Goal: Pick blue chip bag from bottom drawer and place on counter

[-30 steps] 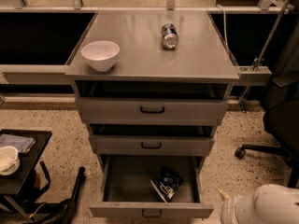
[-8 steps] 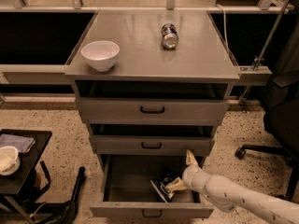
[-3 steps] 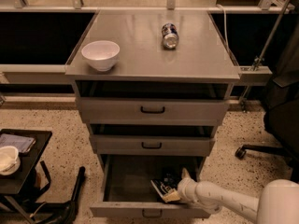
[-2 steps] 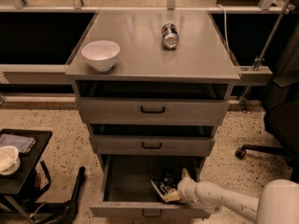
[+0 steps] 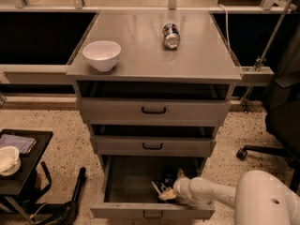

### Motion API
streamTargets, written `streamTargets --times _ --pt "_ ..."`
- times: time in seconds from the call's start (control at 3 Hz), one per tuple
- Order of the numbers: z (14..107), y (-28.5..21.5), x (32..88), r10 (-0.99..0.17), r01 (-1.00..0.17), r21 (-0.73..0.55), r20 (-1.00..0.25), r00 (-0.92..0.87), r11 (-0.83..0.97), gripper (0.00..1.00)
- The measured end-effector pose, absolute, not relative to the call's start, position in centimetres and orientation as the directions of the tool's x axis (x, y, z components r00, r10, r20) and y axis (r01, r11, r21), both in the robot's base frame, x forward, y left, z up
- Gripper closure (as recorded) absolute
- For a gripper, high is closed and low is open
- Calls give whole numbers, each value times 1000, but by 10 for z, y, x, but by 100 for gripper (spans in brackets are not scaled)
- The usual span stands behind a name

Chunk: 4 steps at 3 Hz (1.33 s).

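Grey cabinet, white arm, one dark bag down low.

The counter [image 5: 140, 60] shows dull, glossy grey, with a plain white bowl [image 5: 101, 54] and a blue-and-silver can [image 5: 171, 35] on it. The bottom drawer [image 5: 124, 184] is the same grey, darker inside, with a black handle. In it is the white-and-tan gripper [image 5: 172, 187], right at the blue chip bag [image 5: 160, 186], which is dark with white patches. The floor [image 5: 65, 135] is speckled beige, and the side table [image 5: 30, 165] is black.

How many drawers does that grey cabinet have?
3. The top drawer is just under the counter, the middle drawer is below it, and the bottom drawer is pulled out, with the tool inside by the blue chip bag.
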State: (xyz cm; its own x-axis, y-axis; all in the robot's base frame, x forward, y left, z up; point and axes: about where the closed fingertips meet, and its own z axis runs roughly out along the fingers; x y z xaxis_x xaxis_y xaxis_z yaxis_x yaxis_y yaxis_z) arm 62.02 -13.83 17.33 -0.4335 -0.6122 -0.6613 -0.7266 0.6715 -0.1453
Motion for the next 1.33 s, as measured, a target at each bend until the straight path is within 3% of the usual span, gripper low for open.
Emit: streamTargets --times 0.33,1.33 --pt "172 -137 623 -616 -729 -148 -659 -432 669 4" --pt "131 -127 627 -566 -746 -37 -676 -471 665 0"
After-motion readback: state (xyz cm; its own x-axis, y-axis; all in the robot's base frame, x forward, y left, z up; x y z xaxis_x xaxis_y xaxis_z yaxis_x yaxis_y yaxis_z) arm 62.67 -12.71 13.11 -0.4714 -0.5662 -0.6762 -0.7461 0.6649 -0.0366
